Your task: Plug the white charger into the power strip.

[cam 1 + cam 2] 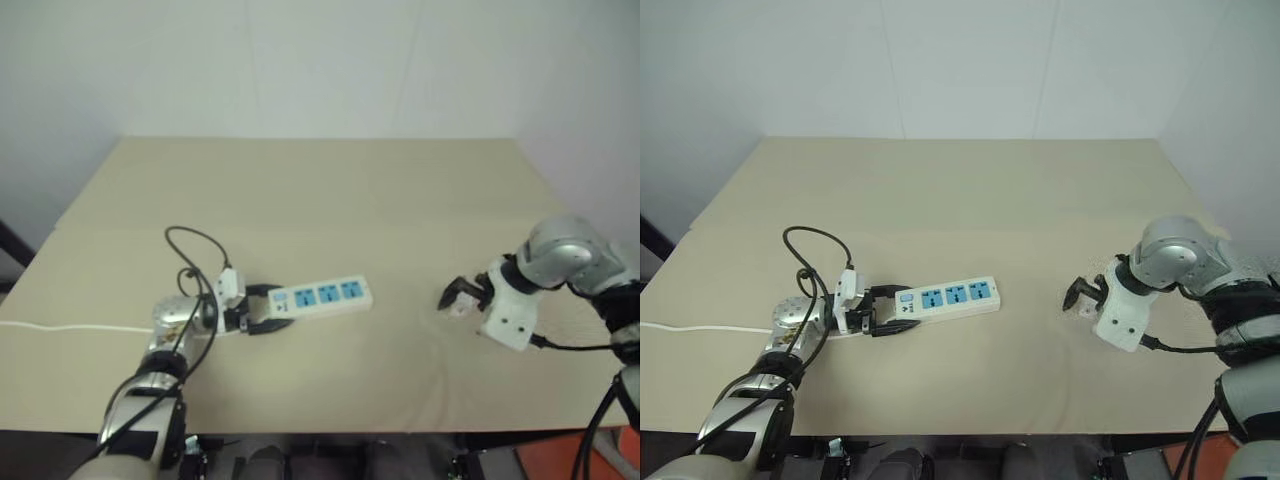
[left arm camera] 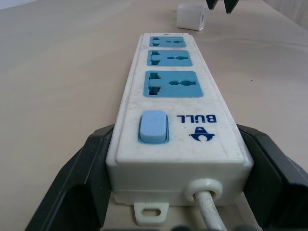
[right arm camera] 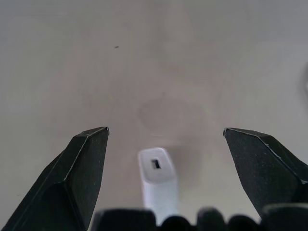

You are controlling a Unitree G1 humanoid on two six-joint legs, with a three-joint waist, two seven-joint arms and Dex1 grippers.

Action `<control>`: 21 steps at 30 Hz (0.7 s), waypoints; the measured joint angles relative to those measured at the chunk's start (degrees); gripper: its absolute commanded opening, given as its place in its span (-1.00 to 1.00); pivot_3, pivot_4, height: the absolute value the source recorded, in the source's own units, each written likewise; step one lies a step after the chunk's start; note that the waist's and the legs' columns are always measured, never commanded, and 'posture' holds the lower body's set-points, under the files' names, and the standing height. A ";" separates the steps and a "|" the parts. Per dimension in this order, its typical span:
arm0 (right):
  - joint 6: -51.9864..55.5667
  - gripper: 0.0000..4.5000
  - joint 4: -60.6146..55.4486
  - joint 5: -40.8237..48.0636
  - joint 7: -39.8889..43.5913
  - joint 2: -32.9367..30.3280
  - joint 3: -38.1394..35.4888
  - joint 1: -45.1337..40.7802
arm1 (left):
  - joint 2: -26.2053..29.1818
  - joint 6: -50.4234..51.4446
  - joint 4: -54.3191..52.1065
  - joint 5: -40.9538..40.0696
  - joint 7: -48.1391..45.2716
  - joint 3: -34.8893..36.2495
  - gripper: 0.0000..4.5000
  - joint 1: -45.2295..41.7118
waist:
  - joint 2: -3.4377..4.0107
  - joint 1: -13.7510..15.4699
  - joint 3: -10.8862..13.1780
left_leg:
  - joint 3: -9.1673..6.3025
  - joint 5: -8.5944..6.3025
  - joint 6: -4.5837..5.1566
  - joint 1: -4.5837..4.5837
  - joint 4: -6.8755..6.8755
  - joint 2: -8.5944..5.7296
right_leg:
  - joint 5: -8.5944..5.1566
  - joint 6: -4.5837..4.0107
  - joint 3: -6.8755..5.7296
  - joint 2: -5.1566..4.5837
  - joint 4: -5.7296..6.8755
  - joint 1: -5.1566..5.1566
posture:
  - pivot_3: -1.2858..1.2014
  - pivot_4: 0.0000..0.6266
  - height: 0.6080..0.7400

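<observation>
While my left jaws [image 1: 890, 312] clamp the power strip's [image 1: 945, 298] switch end on the surface [image 1: 970, 190], my right jaws [image 3: 166, 144] hang wide over the white charger [image 3: 157, 180], lying between them, right arm nearer.

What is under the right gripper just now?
The white charger lies on the table beneath the right gripper, between its open jaws, untouched. Its near end is hidden by the gripper's base.

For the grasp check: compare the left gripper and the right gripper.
The left gripper lies level, its fingers against both sides of the power strip at its switch end. The right gripper points down, fingers wide apart above the charger, not touching it. Both have black fingers.
</observation>
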 measured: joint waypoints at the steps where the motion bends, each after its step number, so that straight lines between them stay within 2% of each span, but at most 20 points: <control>1: -1.47 1.00 1.18 -1.72 -1.03 0.36 0.66 -0.29 | 0.00 0.00 -0.01 0.00 0.16 0.00 0.51 0.00 | 0.00 -0.02 0.00 | 0.00 0.00 0.00 0.00 0.00 0.00 | 0.00 0.00 0.01 0.00 0.00 0.00 | 0.03 -0.52 1.00; 11: -6.30 1.00 9.26 -16.56 -13.66 4.90 3.06 -6.94 | -0.09 -0.03 -0.17 -0.03 0.94 -0.05 0.51 0.14 | 0.02 -0.19 0.01 | 0.08 0.01 -0.02 0.00 -0.02 0.00 | 0.01 -0.02 0.11 0.00 0.08 -0.12 | 0.03 -0.52 1.00; 21: -7.52 1.00 14.63 -32.54 -28.83 6.07 6.37 -11.28 | 0.08 0.57 -1.67 -1.02 0.79 0.10 0.51 1.39 | 0.04 -0.45 0.00 | 0.18 0.02 -0.03 -0.03 -0.04 -0.02 | 0.01 -0.02 0.24 0.00 0.14 -0.29 | 0.03 -0.52 1.00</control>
